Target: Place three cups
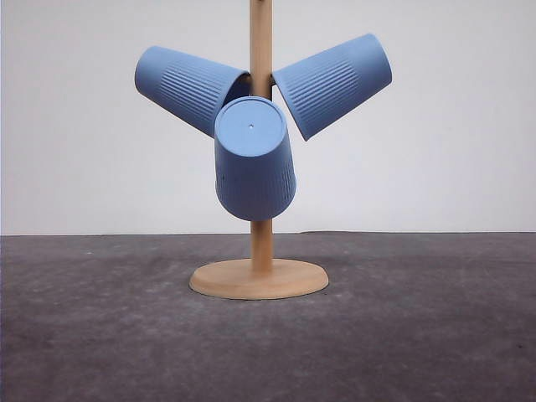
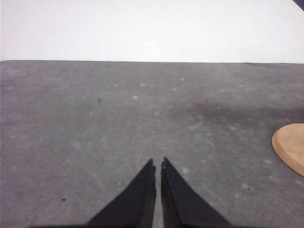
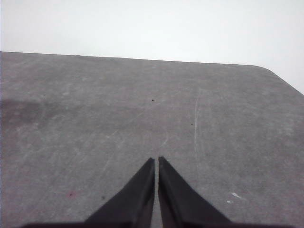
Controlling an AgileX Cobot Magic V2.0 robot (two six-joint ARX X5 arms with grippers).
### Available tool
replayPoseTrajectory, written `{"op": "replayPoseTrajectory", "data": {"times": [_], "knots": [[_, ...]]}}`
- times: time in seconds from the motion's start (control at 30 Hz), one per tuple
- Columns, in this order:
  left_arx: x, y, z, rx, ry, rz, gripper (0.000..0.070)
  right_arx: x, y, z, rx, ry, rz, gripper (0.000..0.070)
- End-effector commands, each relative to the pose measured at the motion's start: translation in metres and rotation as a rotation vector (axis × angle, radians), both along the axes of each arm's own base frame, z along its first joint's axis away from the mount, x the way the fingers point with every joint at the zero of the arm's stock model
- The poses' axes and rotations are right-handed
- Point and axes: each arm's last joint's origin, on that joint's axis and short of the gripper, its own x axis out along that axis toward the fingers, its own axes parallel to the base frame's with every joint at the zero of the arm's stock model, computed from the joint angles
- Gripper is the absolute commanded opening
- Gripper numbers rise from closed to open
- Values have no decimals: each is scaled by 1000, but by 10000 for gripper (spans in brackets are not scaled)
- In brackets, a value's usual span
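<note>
L gripper (image 2: pixel 158 164) had its jaws together, tips nearly touching w/ just a thin slit between, nothing held. It sat low over the dark grey table (image 2: pixel 95 123), tips apart from the stand base (image 2: pixel 290 146), whose pale wood edge showed off to one side. R gripper (image 3: pixel 156 162) was the same: jaws together, empty, over bare scuffed tabletop near a rounded table corner.

Front view: wooden stand (image 1: pixel 260 251) stood upright at table centre, round base flat on the surface, pole rising out of frame. All 3 cups hung on it, mouths toward the pole, bases pointing out. Left cup (image 1: pixel 186 85) tilted up and to the left; right cup (image 1: pixel 335 82) tilted up and to the right; front cup (image 1: pixel 253 159) pointed toward the camera, its flat base w/ a small centre dot facing the lens, body hanging down in front of the pole. Left and front cups overlapped in view; couldn't tell if they touched. Pegs hidden inside the cups. Plain white wall behind.
</note>
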Motion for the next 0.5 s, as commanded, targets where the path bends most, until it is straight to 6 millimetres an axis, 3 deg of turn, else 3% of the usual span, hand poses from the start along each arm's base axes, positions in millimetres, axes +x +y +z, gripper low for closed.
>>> {"op": "replayPoseTrajectory", "data": {"times": [0.0, 0.47], "knots": [[1, 0, -3, -1, 0, -1, 0, 0, 0, 1, 10, -11, -4, 9], [1, 0, -3, -1, 0, -1, 0, 0, 0, 1, 10, -10, -4, 9]]}}
